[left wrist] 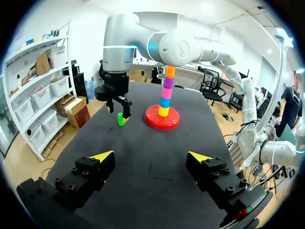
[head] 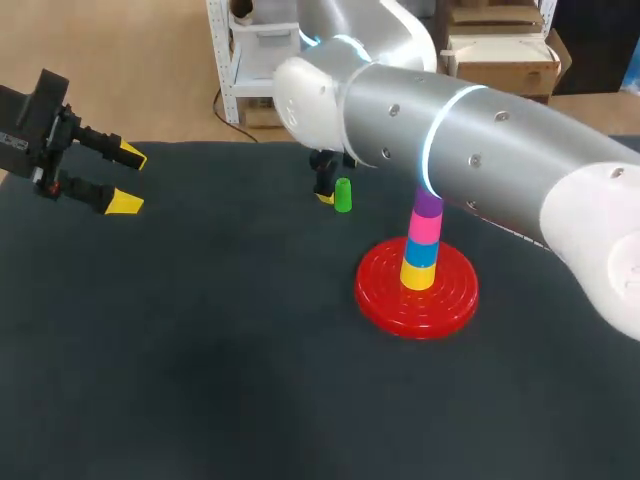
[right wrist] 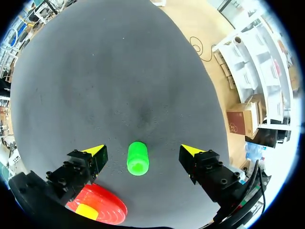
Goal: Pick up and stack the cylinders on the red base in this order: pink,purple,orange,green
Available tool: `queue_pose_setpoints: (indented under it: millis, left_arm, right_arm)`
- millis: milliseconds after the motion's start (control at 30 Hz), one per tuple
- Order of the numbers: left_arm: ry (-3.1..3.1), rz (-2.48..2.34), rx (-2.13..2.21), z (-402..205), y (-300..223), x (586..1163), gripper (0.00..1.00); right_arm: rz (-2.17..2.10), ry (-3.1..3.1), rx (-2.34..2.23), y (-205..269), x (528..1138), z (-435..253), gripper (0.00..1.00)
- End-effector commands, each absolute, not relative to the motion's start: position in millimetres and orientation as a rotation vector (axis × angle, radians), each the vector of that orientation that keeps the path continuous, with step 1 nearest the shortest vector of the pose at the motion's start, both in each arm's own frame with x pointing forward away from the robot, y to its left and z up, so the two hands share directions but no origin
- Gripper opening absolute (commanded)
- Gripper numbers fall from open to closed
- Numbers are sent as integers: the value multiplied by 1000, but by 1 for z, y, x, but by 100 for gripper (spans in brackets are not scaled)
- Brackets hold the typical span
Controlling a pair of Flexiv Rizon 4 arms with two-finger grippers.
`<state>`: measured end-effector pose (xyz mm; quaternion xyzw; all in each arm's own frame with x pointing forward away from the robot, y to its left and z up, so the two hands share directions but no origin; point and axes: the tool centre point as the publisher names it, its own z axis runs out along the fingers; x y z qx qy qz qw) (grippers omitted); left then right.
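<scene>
The red base (head: pixel 385 300) holds a stack (head: pixel 425 240) of yellow, blue, pink and purple cylinders; in the left wrist view an orange cylinder (left wrist: pixel 170 72) tops it. A green cylinder (head: pixel 343 195) stands upright on the dark table, left of the base. My right gripper (right wrist: pixel 143 150) hangs over it, open, with one finger on either side of the green cylinder (right wrist: pixel 137 158) and neither touching it. In the head view the arm hides most of that gripper (head: pixel 325 190). My left gripper (head: pixel 127 180) is open and empty at the far left, well away from the base.
The dark table mat (head: pixel 200 350) is bare between the left gripper and the green cylinder. My right arm (head: pixel 470 150) stretches across the far right of the table, above the stack. The table's back edge runs just behind the green cylinder.
</scene>
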<state>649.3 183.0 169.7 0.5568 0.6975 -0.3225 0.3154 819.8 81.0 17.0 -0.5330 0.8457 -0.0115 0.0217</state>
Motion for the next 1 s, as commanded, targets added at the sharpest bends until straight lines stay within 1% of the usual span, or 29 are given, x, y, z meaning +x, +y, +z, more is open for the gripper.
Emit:
queue_pose_setpoints:
  millis: [33, 367, 400, 467, 500, 533, 800, 933, 967, 1000]
  left_arm:
    - [1835, -848, 1466, 169, 183, 649, 100]
    - [1835, -848, 1466, 169, 183, 649, 100]
    - [1835, -848, 1466, 169, 183, 649, 100]
    - [1835, -848, 1466, 169, 183, 649, 100]
    - [1835, -848, 1466, 169, 183, 649, 100]
    - [1835, -848, 1466, 169, 183, 649, 100]
    - [1835, -848, 1466, 169, 183, 649, 100]
    - [1835, -848, 1466, 169, 183, 649, 100]
    - [1835, -848, 1466, 169, 183, 649, 100]
    - [1835, -848, 1466, 169, 183, 649, 100]
  right_arm:
    - [-15, 2763, -1736, 86, 832, 19, 100]
    - [-26, 2775, -1736, 80, 830, 21, 100]
    - [-27, 2775, -1737, 80, 829, 21, 96]
    - [-25, 2777, -1738, 80, 828, 21, 74]
    - [-26, 2777, -1739, 80, 828, 21, 59]
    - [-25, 2777, -1740, 80, 828, 21, 49]
    - [-28, 2782, -1744, 80, 827, 18, 38]
    - [-50, 2778, -1766, 82, 826, 18, 24]
    - [-53, 2779, -1767, 82, 826, 18, 18]
    - [-59, 2780, -1765, 82, 825, 18, 6]
